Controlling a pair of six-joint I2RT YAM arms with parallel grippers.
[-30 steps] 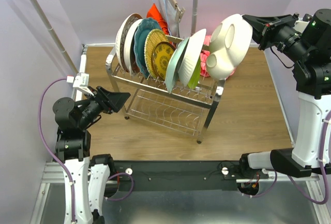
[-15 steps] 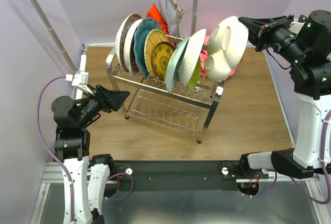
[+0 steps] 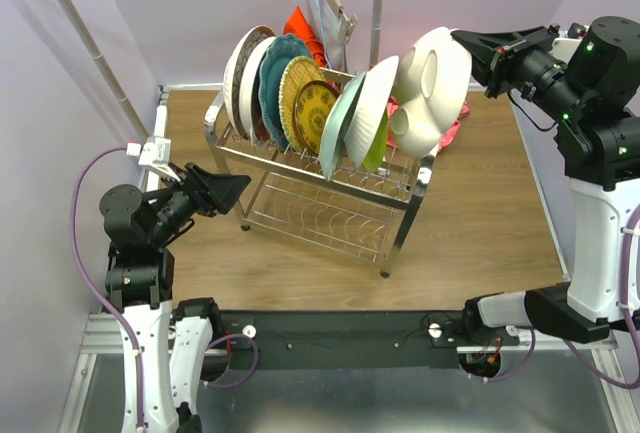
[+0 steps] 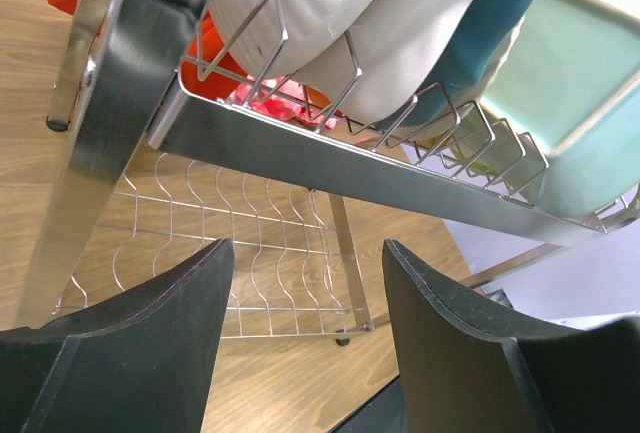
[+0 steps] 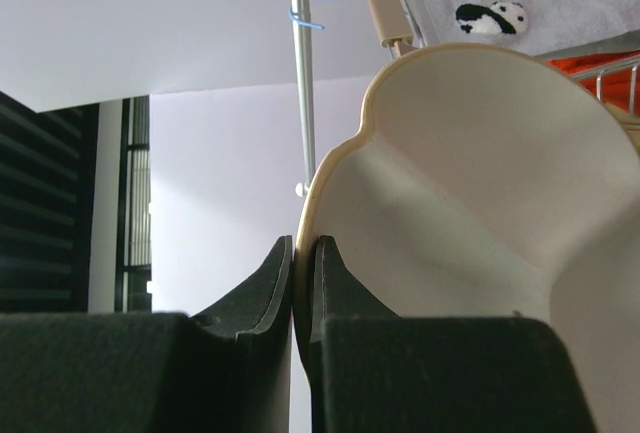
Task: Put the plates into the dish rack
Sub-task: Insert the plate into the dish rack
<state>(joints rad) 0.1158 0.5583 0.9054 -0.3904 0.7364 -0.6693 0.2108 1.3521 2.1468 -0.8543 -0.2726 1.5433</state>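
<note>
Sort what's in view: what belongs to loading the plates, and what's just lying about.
Job: dish rack; plates standing in it; white divided plate, gripped by right pincer.
Lying about: clothes rail; orange cloth; pink cloth.

This is a robot lab cell dressed as a home, not a real kitchen. Plain lilac walls (image 3: 200, 13) box in a small wood-topped desk (image 3: 480, 223). A left arm (image 3: 135, 253) and right arm (image 3: 600, 203) stand on a black bar (image 3: 340, 333) and aluminium rails (image 3: 100, 338) at its near edge, with purple cables (image 3: 76, 233) looping loose. A steel rack (image 3: 310, 215) of plates (image 3: 300, 93) and a white clothes rail (image 3: 96, 53) along the far edge look like staged props.
</note>
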